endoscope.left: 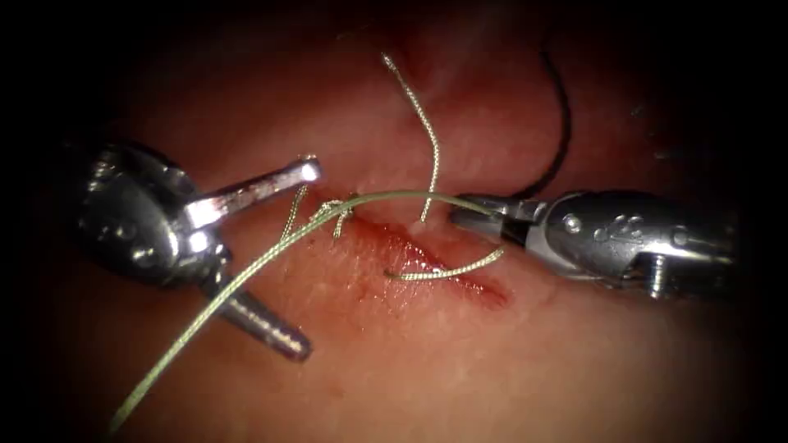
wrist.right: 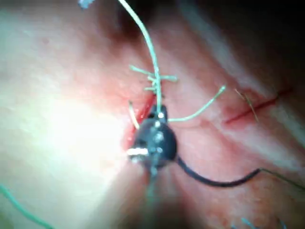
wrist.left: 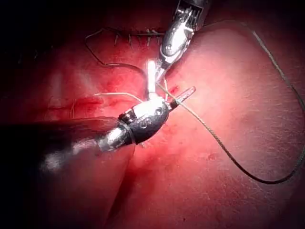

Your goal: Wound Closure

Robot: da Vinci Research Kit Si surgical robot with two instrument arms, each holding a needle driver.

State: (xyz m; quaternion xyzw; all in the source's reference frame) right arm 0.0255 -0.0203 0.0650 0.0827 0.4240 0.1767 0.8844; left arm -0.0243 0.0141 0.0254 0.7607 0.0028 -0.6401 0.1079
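Note:
The cut (endoscope.left: 427, 258) runs slantwise across the tissue (endoscope.left: 460, 369), wet with red fluid. A knot (endoscope.left: 336, 211) sits at its upper left end. My left tool (endoscope.left: 302, 258) stands on the left of the cut with its jaws spread wide and holds nothing. The green thread (endoscope.left: 230, 287) passes between those jaws, over the knot, and on to my right tool (endoscope.left: 464, 215), whose jaws are shut on it. The dark curved needle (endoscope.left: 565, 123) lies on the tissue right of the cut, behind the right tool, held by neither tool and not in the tissue. The needle (wrist.right: 214, 181) trails from beside the right tool (wrist.right: 159, 112).
One cut end of thread lies by the wound, rising away from it (endoscope.left: 419, 115); the thread my right tool holds runs across the wound into the tissue. A long loop of thread (wrist.left: 238, 164) rests on the tissue beyond the left tool (wrist.left: 167, 87). An earlier row of stitches (wrist.left: 138, 36) is farther off.

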